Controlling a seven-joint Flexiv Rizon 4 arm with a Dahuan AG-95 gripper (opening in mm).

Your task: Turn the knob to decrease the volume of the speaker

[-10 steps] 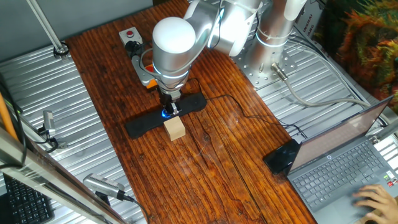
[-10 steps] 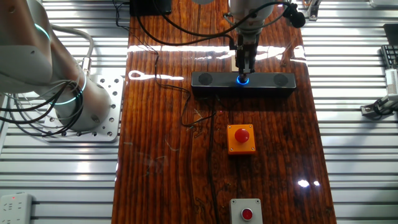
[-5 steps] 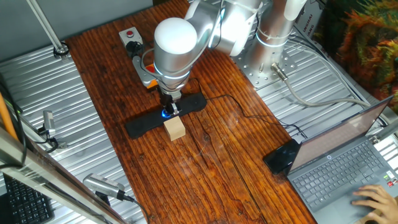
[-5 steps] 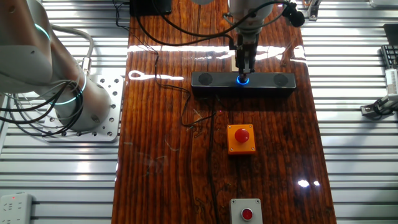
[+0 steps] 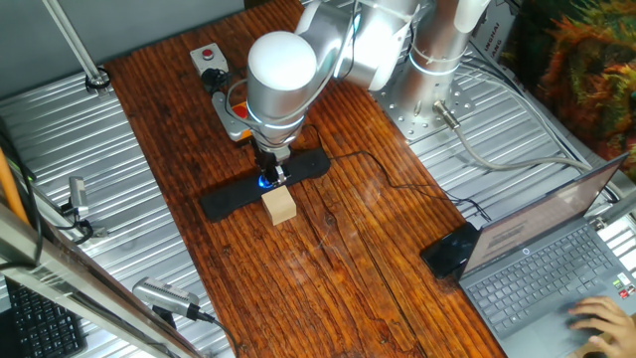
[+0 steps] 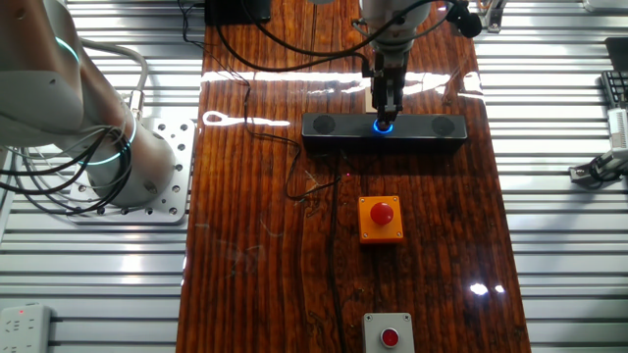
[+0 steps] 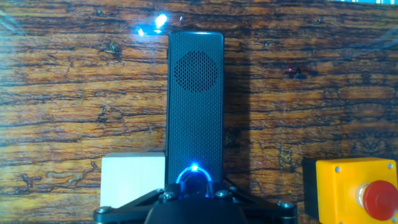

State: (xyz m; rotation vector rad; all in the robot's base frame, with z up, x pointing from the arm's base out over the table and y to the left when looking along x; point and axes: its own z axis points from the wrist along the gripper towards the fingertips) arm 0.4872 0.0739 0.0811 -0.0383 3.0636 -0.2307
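Note:
The speaker [image 5: 310, 165] is a long black bar lying across the wooden table; it also shows in the other fixed view [image 6: 329, 127] and in the hand view [image 7: 194, 93]. The knob [image 5: 264, 181] glows blue at its middle [image 6: 383, 126]. My gripper [image 5: 268, 175] points straight down on it [image 6: 384, 114]. In the hand view the knob [image 7: 194, 179] sits between my two fingers, and the gripper [image 7: 194, 188] is shut on it. The blue ring shows around the fingertips.
A tan wooden block [image 5: 280, 206] lies against the speaker's near side, just below the knob [image 7: 132, 177]. An orange-housed red button [image 6: 381, 217] and a grey box with a red button [image 6: 390, 335] stand further off. A thin black cable [image 6: 294, 162] runs across the table. A laptop [image 5: 547, 259] sits at the right.
The arm's white wrist joint has shifted slightly to the right. The gripper stays on the knob, and the speaker has not moved.

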